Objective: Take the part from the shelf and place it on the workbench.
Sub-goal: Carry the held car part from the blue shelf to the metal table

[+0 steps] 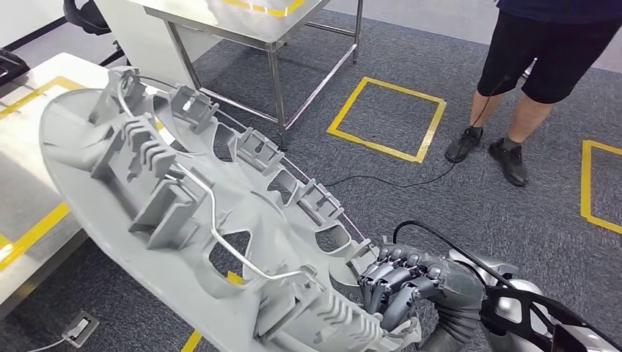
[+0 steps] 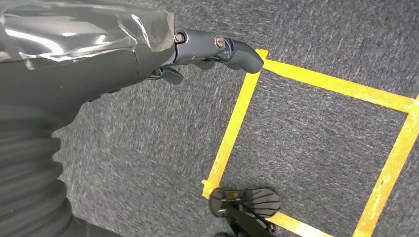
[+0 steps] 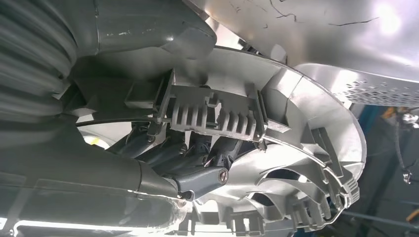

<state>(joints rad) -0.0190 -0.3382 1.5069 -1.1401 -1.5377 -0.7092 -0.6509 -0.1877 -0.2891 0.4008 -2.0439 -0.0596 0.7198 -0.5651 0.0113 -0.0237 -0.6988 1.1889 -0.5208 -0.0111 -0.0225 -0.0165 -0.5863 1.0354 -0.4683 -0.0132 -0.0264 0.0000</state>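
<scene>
No text, label, brand or number can be read in any of the views. The only markings are plain yellow tape squares [image 1: 386, 119] on the grey carpet floor [image 1: 455, 198] and yellow tape strips [image 1: 33, 233] on the white table [image 1: 29, 191], none bearing lettering.

Grey carpet floor [image 1: 455, 213], yellow tape squares [image 1: 386, 117] (one near a person [image 1: 539, 66]), steel table [image 1: 257, 22]

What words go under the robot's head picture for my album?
Robot's right hand grips big round grey plastic part above grey carpet, person's legs nearby.
</scene>
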